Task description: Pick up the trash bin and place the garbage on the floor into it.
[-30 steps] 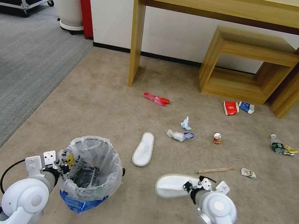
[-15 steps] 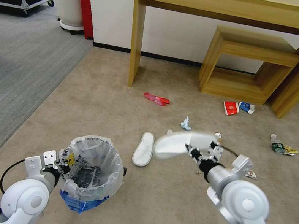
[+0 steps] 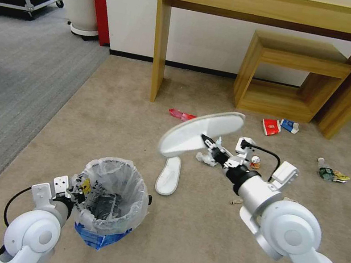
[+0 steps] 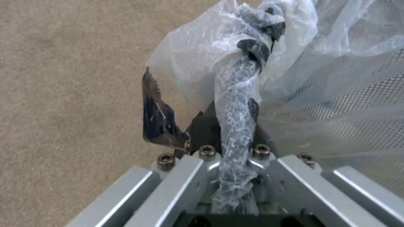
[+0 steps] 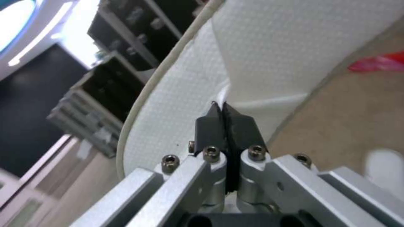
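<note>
Currently the trash bin (image 3: 112, 204) sits low on the beige carpet (image 3: 192, 243), clear liner bag (image 3: 128, 182) crinkled over its rim, blue base showing. Left gripper (image 3: 70, 192) is pinched tight on the bin's rim at its left side; in the left wrist view the fingers (image 4: 252, 110) are clamped on a twisted strand of liner (image 4: 235, 126) over the dark rim. Right gripper (image 3: 210, 144) is up in the air, ahead and right of the bin, jaws closed on a white slipper (image 3: 200, 133) that is tilted with its upper side facing the camera; the right wrist view shows the fingertips (image 5: 210, 124) nipping the slipper's strap edge (image 5: 235, 78). Second white slipper (image 3: 169, 175) lies flat on the carpet just below the held one. Behind the right gripper: crumpled tissue (image 3: 203, 158), small can (image 3: 255, 162). Farther out: red wrapper (image 3: 178, 114), red cup (image 3: 271, 127), blue-white carton (image 3: 289, 126), clear bottle (image 3: 329, 172) well to the right. Wooden stick (image 3: 236, 201) pokes out beside the right arm.
</note>
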Robot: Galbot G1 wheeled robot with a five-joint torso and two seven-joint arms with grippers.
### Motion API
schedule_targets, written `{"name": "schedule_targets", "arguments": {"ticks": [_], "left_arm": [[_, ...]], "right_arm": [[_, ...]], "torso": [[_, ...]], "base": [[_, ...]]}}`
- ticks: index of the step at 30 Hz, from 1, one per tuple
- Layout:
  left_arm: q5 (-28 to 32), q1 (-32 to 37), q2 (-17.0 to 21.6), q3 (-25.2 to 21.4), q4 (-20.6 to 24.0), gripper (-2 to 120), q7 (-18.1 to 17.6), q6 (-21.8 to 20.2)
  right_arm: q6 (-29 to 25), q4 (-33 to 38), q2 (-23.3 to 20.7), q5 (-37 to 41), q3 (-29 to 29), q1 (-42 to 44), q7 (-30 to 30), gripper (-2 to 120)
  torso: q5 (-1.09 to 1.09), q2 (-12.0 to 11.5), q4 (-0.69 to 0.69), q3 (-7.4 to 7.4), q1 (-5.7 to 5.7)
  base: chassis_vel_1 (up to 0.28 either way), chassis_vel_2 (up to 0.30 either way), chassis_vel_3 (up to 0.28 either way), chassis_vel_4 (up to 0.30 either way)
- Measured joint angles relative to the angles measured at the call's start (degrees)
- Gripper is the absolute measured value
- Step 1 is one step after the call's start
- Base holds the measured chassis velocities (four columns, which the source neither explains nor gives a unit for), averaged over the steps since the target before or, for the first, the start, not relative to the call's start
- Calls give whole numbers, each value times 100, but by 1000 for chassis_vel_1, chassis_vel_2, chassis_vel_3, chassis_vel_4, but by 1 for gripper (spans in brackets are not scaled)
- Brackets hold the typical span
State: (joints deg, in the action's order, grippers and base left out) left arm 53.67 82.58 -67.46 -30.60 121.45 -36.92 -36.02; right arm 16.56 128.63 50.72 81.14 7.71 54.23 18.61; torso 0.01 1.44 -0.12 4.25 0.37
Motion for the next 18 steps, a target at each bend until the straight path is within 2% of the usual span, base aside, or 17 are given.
{"name": "schedule_targets", "arguments": {"ticks": [5, 16, 18], "left_arm": [[55, -24, -16, 10, 105, 0, -41, -46], [362, 54, 168, -170, 460, 0, -181, -91], [398, 103, 222, -214, 584, 0, -182, -91]], "right_arm": [[-189, -149, -221, -210, -527, -364, -402, 0], [-250, -328, -475, -385, -1539, -1303, -496, 0], [-332, -441, -526, -476, -1993, -1705, -587, 0]], "torso": [[-1, 0, 0, 0, 0], [-1, 0, 0, 0, 0], [-1, 0, 0, 0, 0]], "base": [[0, 0, 0, 0], [0, 0, 0, 0], [0, 0, 0, 0]]}}
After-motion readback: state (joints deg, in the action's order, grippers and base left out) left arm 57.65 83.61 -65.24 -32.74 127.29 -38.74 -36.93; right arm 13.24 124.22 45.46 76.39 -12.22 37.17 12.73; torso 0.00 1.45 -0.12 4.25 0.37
